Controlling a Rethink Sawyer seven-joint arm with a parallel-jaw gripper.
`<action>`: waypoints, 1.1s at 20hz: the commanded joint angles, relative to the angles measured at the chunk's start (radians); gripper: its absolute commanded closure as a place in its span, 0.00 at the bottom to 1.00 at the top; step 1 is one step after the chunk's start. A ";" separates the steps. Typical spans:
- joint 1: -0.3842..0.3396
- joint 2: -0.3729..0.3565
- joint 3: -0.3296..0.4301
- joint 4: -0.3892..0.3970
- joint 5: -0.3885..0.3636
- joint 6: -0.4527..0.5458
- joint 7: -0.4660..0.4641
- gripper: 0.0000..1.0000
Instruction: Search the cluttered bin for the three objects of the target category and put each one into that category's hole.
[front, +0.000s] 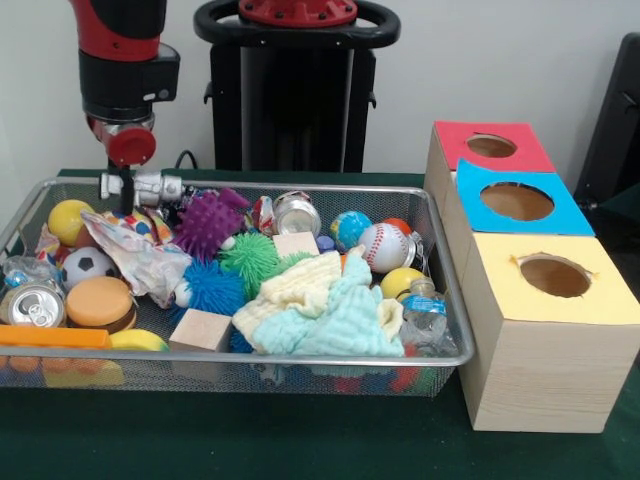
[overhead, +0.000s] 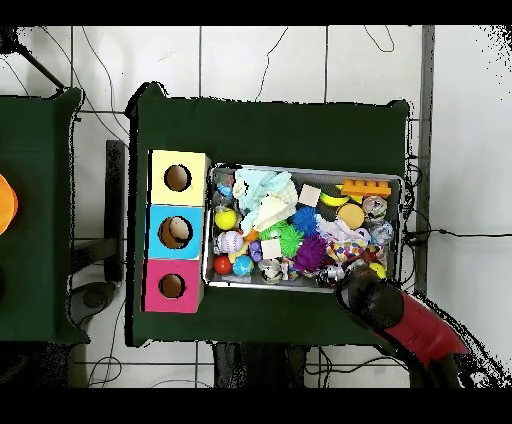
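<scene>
The wire mesh bin (front: 300, 357) sits on the green table, full of clutter; it also shows in the overhead view (overhead: 300, 168). I see no soft toy animals; any in the bin are hidden under the clutter. The red-surround hole (front: 491, 146) tops the farthest wooden box, right of the bin, and shows in the overhead view (overhead: 172, 286). My gripper (front: 140, 198) hangs low over the bin's far left corner, above a patterned cloth (front: 135, 250). In the overhead view the arm (overhead: 372, 298) covers it.
The blue-surround hole (front: 518, 201) and the yellow-surround hole (front: 555, 275) are nearer boxes in the same row. The bin holds spiky balls (front: 208, 222), a baseball (front: 385, 247), a soccer ball (front: 86, 265), cans (front: 296, 212), pale cloths (front: 330, 305) and a wooden block (front: 200, 330).
</scene>
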 joint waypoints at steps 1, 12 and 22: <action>-0.039 0.058 0.060 0.047 -0.080 0.091 -0.041 0.00; -0.085 0.086 0.092 -0.004 -0.152 0.074 -0.052 0.00; -0.207 0.063 0.185 -0.080 -0.294 0.099 -0.190 0.00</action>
